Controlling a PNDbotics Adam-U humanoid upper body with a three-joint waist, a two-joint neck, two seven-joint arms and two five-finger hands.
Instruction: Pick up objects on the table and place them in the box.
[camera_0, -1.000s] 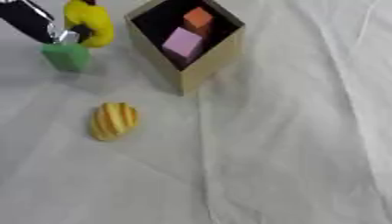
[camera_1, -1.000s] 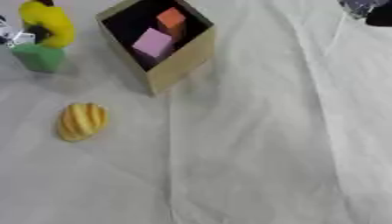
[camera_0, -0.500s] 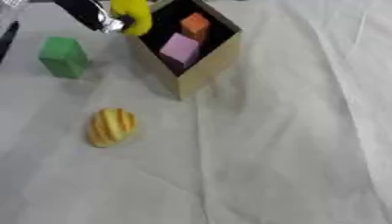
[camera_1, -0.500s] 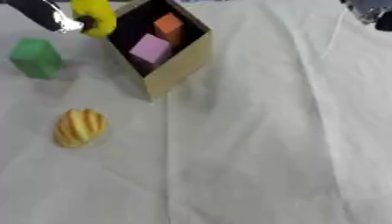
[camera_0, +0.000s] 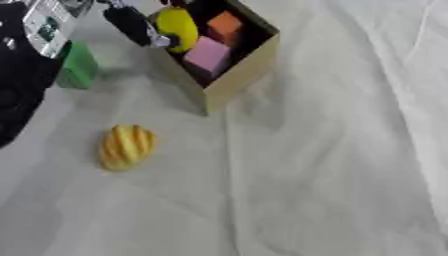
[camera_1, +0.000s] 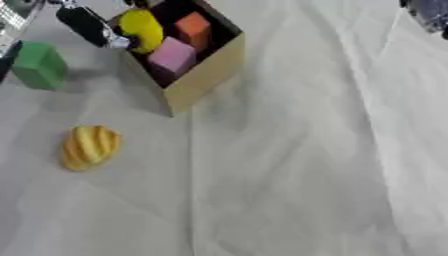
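A tan cardboard box (camera_0: 236, 75) stands at the upper middle, with a pink block (camera_0: 208, 54) and an orange block (camera_0: 226, 27) inside. My left hand (camera_0: 131, 24) reaches in from the upper left and is shut on a yellow rounded object (camera_0: 178, 27), held at the box's left opening. A green block (camera_1: 37, 65) stands on the cloth left of the box. A yellow striped object (camera_0: 127, 146) lies nearer me, below the box. A dark part of my right hand (camera_1: 427, 12) shows at the top right corner; its fingers are hidden.
A white wrinkled cloth (camera_0: 332, 165) covers the table, with folds running down the middle and right. My left arm (camera_0: 22, 80) fills the left edge above the green block.
My left hand has carried the yellow rounded object from beside the green block rightward to the box's opening. The green block and striped object stay put; the view has shifted.
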